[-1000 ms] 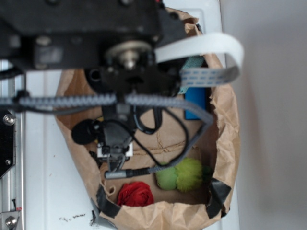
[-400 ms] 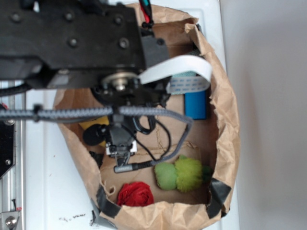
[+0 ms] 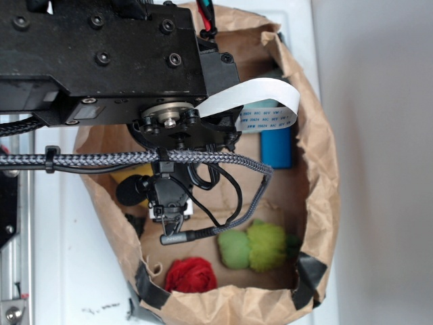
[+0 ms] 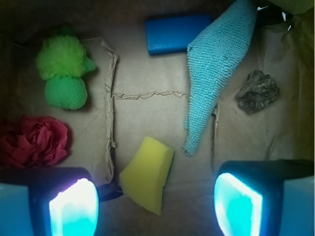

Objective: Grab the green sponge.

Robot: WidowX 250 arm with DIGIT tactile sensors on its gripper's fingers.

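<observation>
My gripper (image 4: pixel 155 206) hangs spread wide over the yellow wedge (image 4: pixel 147 174); the fuzzy green toy (image 4: pixel 64 73) lies far left beside the red cloth (image 4: pixel 32 141), which I could snag instead.

A flat white tabletop (image 3: pixel 64 271) is lying under everything, with small dark specks (image 3: pixel 101 309) sitting near its front edge. A silver metal rail with bolts (image 3: pixel 15 298) is running along its left side. A plain pale grey wall (image 3: pixel 379 162) is filling the right, catching soft, even light.
</observation>
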